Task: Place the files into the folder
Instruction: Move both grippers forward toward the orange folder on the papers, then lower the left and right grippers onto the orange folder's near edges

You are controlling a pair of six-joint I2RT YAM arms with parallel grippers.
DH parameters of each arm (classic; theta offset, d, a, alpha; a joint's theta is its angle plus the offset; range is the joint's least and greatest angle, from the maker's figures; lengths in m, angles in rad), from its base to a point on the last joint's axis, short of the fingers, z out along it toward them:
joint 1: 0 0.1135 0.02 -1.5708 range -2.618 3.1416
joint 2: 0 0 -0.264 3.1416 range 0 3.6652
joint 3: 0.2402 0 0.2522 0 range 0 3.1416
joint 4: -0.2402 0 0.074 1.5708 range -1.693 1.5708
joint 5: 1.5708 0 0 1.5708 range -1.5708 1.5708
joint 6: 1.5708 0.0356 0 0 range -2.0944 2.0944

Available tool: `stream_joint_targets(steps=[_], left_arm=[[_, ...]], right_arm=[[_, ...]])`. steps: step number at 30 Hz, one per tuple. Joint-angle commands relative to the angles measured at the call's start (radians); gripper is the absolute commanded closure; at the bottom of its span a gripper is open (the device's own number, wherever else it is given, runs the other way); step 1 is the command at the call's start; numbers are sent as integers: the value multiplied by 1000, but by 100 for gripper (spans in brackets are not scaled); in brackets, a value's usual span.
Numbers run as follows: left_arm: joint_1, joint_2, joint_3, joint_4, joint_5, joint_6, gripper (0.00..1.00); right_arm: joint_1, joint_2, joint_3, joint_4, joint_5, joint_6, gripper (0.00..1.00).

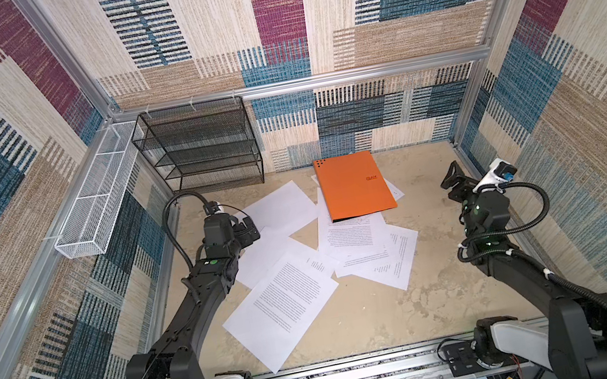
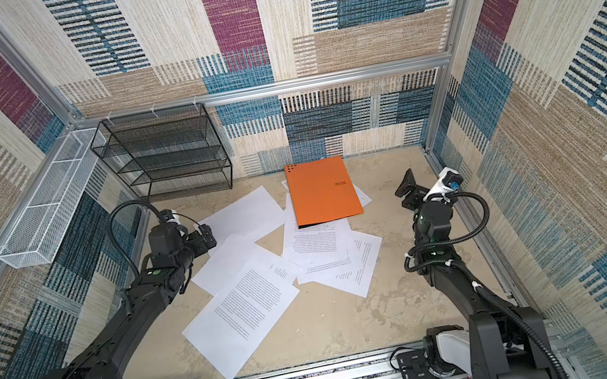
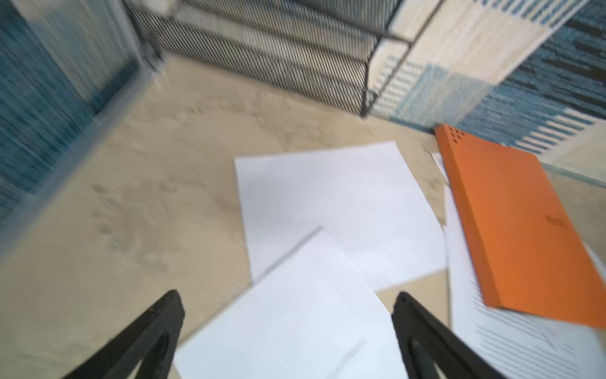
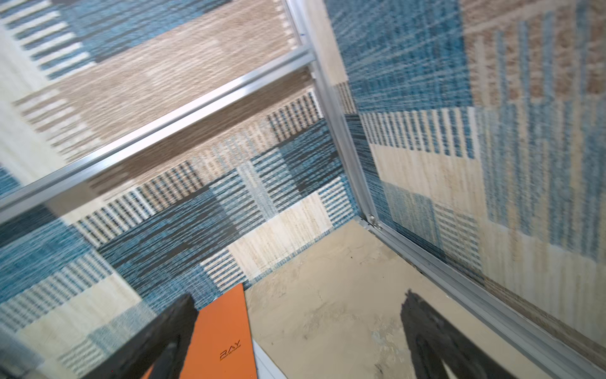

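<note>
Files lie under which claw?

— Under the left claw. Its jaws stand wide and grip nothing. In its wrist view two blank sheets overlap below and between the fingers.

— Does it touch them?

— That cannot be told; the wrist view is blurred.

— And the right claw?

— The right claw is spread wide too, with nothing held. It hangs near the right wall, well apart from the papers, and its camera looks toward the back right corner.

— Where is the folder?

— The folder is shut, orange side up, and lies flat at the back of the worktop, between the two claws in both top views. It rests on several of the files: printed pages stick out from under its near edge, and a white corner shows past its right side.

— And the other files?

— They spread out in an overlapping scatter from the folder toward the left and the front. One printed sheet lies askew, closest to the front rail.

— What stands farther out?

— A black wire rack stands against the back wall, left of the folder. A white wire basket hangs on the left wall.
</note>
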State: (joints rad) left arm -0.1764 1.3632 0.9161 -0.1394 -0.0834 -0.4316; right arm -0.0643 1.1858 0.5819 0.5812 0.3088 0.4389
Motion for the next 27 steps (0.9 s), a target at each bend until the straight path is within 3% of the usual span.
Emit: stream_joint_targets(steps=[1,3,7,12,19,23,27], left_arm=[[-98,82,69,-364,153,-280,1],[-177,112,76,-447,107,-365,1],[-300,113,5,-434,83,-493,2],[-360,198,-65,-278,132,-534,1],[-341,302,-67,-150,17,-552,1],[-244,379,-30,-116,-10,-576,1],[-136,468,63,-107,-14,-523,1]], right_arm=[[1,135,185,-360,-67,110,1],[6,265,342,-499,-129,89,0],[16,374,402,-497,-246,77,0],[43,492,490,-517,-315,58,0],[73,565,568,-532,-369,28,0],[82,601,597,-539,-417,17,0],[87,638,632,-556,-454,10,0]])
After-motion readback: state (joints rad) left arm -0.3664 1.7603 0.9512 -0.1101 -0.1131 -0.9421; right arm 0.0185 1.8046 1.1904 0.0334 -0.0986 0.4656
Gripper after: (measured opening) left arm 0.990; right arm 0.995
